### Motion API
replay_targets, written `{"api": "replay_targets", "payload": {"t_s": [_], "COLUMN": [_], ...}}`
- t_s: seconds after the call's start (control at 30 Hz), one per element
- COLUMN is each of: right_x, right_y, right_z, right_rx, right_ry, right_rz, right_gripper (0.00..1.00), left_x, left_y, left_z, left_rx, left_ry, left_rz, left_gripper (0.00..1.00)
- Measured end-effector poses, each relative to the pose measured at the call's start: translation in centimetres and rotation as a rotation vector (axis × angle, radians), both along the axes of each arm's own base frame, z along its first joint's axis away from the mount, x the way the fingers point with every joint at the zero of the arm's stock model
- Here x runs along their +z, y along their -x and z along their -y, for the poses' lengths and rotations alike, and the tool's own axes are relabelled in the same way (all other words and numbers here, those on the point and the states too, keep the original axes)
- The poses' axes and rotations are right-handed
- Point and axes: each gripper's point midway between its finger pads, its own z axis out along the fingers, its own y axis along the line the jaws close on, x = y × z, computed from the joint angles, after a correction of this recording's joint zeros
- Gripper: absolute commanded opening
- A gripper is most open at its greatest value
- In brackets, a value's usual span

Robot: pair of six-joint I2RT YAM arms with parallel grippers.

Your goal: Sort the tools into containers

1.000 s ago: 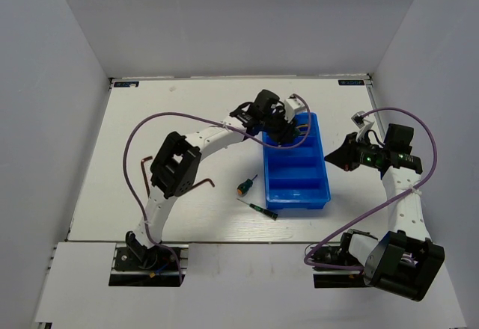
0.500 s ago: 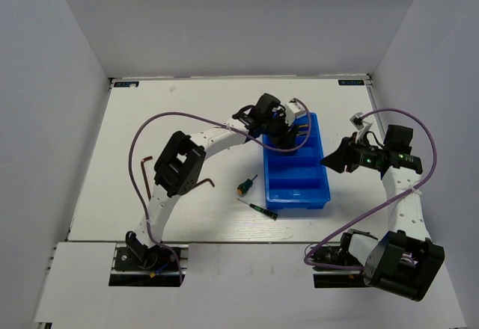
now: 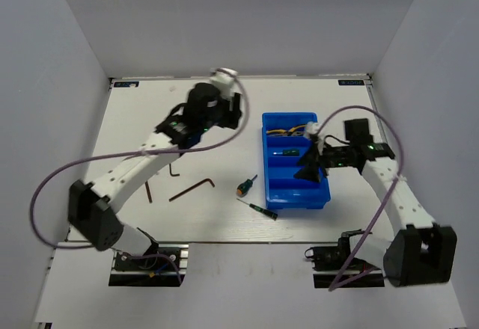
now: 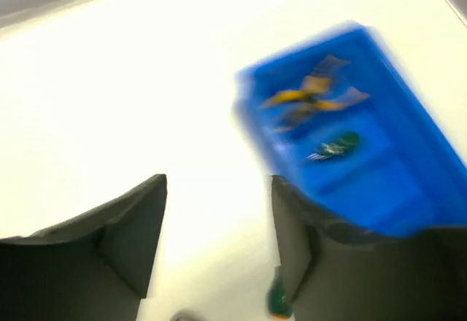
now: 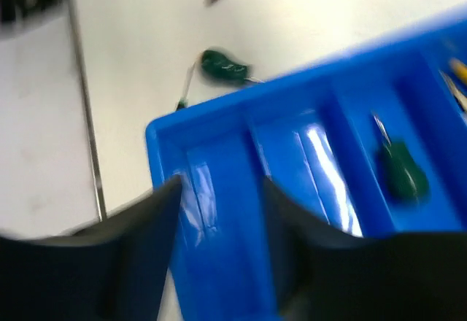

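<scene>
The blue tray (image 3: pixel 326 187) lies right of centre. Yellow pliers (image 3: pixel 288 129) lie in its far compartment, and a stubby green screwdriver (image 3: pixel 287 150) lies in the one nearer. My left gripper (image 3: pixel 228 114) hovers left of the tray, open and empty (image 4: pixel 219 219); the pliers (image 4: pixel 306 98) show blurred ahead of it. My right gripper (image 3: pixel 308 166) hangs over the tray's near compartments, open and empty (image 5: pixel 219 204). On the table lie a second green screwdriver (image 3: pixel 243 187), a thin dark screwdriver (image 3: pixel 258 208) and three hex keys (image 3: pixel 192 188), (image 3: pixel 174 170), (image 3: pixel 147 191).
White walls close in the table on the left, back and right. A purple cable (image 3: pixel 52 176) loops out from the left arm, and another (image 3: pixel 378 213) trails along the right arm. Both wrist views are motion-blurred.
My left arm has swung left, away from the tray's far compartment, and its jaws have opened. My right gripper has moved from beside the tray to over it and opened.
</scene>
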Motion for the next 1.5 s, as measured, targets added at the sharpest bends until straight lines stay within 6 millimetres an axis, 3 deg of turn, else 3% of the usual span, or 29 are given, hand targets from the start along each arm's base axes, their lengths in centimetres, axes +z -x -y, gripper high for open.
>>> {"api": "replay_targets", "payload": {"t_s": [0.07,0.17,0.23,0.33,0.4,0.43,0.53,0.63,0.73,0.93,1.2,1.3,1.4,1.43,1.5], "right_x": [-0.9,-1.7,-2.0,-2.7,-3.9,-4.8,-7.5,-9.7,-11.0,-13.0,-15.4,-16.1,-16.0,-16.0,-16.0], "right_y": [0.6,0.2,-0.4,-0.9,-0.9,-0.5,0.1,0.6,1.1,1.8,0.3,0.1,-0.3,-0.4,-0.6], "right_z": [-2.2,-5.8,-8.2,-11.0,-12.3,-12.8,-13.6,-14.3,-14.6,-15.9,-17.5,-17.7,-17.9,-18.0,-18.2], "right_rx": [0.164,0.39,0.515,0.662,0.764,0.818,0.93,1.011,1.06,1.091,1.021,1.003,0.987,0.979,0.964], "right_ry": [0.066,0.176,0.242,0.32,0.372,0.404,0.479,0.533,0.585,0.667,0.756,0.783,0.798,0.803,0.806], "right_rz": [0.058,0.17,0.249,0.353,0.422,0.437,0.431,0.412,0.414,0.431,0.468,0.468,0.487,0.49,0.496], "right_gripper": [0.68,0.72,0.72,0.65,0.62,0.6,0.58,0.58,0.58,0.58,0.58,0.54,0.38,0.24,0.13], "left_x": [0.1,-3.4,-7.1,-11.5,-11.5,-10.7,-7.3,-4.8,-4.0,-3.5,-3.1,-3.1,-3.2,-3.2,-3.2], "left_y": [-0.4,-0.4,0.9,3.7,4.7,4.8,5.0,5.1,5.2,5.3,5.4,5.4,5.4,5.4,5.4], "left_z": [-6.1,-14.3,-17.5,-19.9,-20.8,-21.2,-22.1,-22.9,-23.5,-24.3,-24.7,-24.6,-24.6,-24.6,-24.6], "left_rx": [0.183,0.428,0.51,0.56,0.579,0.589,0.624,0.657,0.678,0.704,0.704,0.699,0.694,0.692,0.691], "left_ry": [-0.005,-0.048,-0.103,-0.197,-0.209,-0.205,-0.144,-0.104,-0.099,-0.088,-0.075,-0.073,-0.07,-0.069,-0.068], "left_rz": [-0.003,-0.07,-0.144,-0.238,-0.231,-0.203,-0.1,-0.021,0.003,0.018,0.025,0.023,0.019,0.018,0.017], "left_gripper": [0.81,0.82,0.82,0.75,0.62,0.5,0.36,0.42,0.53,0.54,0.54,0.54,0.54,0.54,0.54]}}
